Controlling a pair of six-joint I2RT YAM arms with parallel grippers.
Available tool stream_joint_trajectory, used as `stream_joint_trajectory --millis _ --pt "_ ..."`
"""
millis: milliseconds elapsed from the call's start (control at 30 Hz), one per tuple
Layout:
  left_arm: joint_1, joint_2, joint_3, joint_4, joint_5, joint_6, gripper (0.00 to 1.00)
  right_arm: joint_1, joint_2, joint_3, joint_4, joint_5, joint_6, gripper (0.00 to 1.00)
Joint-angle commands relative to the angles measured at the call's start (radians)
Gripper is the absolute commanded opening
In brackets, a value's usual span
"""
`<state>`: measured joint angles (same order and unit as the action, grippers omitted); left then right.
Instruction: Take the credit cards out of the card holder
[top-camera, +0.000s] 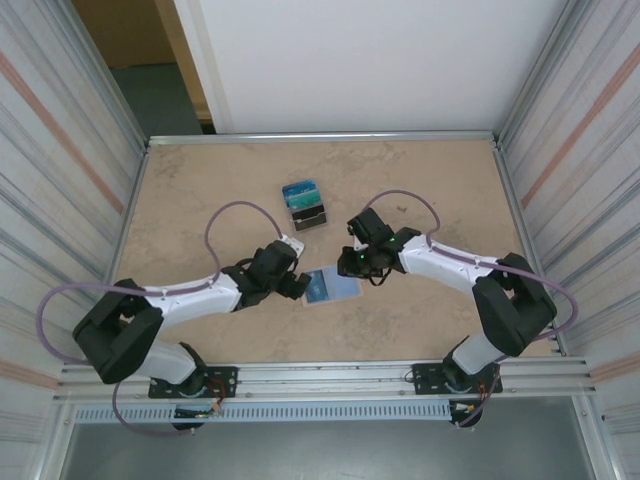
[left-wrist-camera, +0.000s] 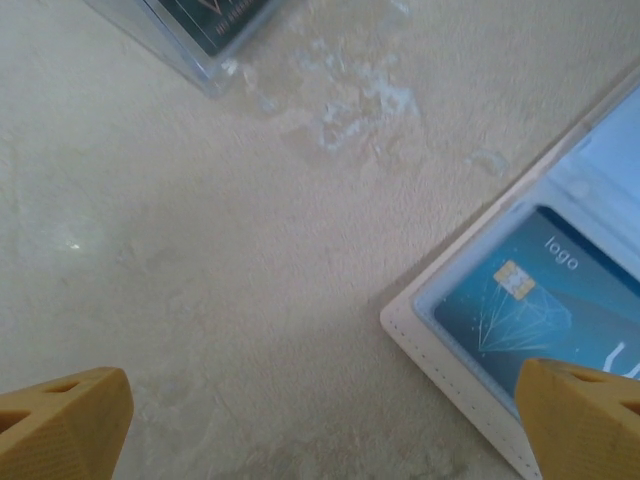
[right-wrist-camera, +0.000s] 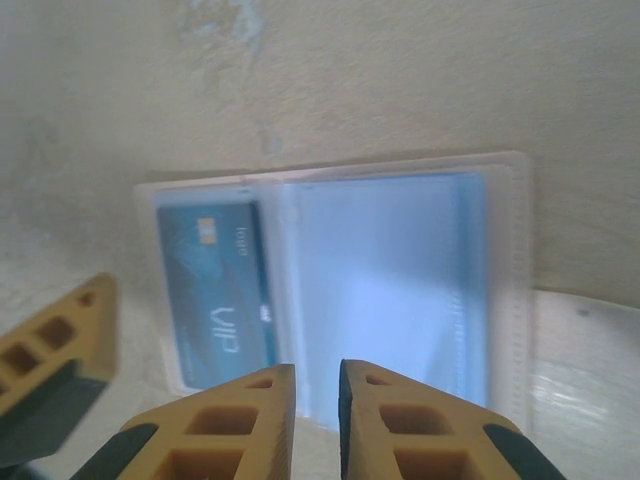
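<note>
1. Off-white and pale blue, the card holder (top-camera: 338, 286) lies open and flat on the table (top-camera: 200, 190), between your two grippers near the middle of the surface.
2. One teal card (right-wrist-camera: 215, 290) with a chip and "VIP" lettering sits in a pocket of the holder. From the right wrist it is the left-hand pocket, and the other half shows only pale-blue lining.
3. Your left gripper (top-camera: 298, 287) is spread wide. In its own view its fingers (left-wrist-camera: 60, 425) stand at the two bottom corners with bare table between them and nothing gripped.
4. The right-hand finger of that pair overlaps the stitched edge of the card holder (left-wrist-camera: 430, 335), just beside the teal card (left-wrist-camera: 530, 290). You cannot tell whether it touches the holder.
5. Your right gripper (right-wrist-camera: 317, 372) has its fingertips (right-wrist-camera: 225, 420) drawn almost together, leaving only a thin slit with nothing visible in it.
6. Those tips hang over the near edge of the card holder (right-wrist-camera: 400, 300), close to its centre fold. Contact cannot be judged.
7. From above, the right gripper (top-camera: 352, 265) sits at the holder's right corner, opposite the left one.
8. Farther back on the table, a clear tray (top-camera: 306, 204) holds a blue-green card (top-camera: 299, 190) and a dark card (top-camera: 312, 216), well apart from both grippers. The dark card (left-wrist-camera: 215, 20) also shows at the top of the left wrist view.
</note>
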<state>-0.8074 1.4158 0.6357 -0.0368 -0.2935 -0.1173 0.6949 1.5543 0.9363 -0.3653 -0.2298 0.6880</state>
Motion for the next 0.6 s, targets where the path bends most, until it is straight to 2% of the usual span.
stream_joint_trajectory --millis 0,267,567 --pt "-0.002 0.034 0.024 -0.009 0.027 -0.015 0.99 0.005 0.034 0.003 0.061 -0.115 -0.002 0.18" --pt "-0.001 0.087 0.047 -0.025 0.03 -0.009 0.99 0.019 0.102 0.033 0.05 -0.117 -0.001 0.14" --pt "-0.001 0.099 0.048 -0.054 0.012 -0.005 0.99 0.018 0.156 0.032 0.111 -0.194 0.025 0.15"
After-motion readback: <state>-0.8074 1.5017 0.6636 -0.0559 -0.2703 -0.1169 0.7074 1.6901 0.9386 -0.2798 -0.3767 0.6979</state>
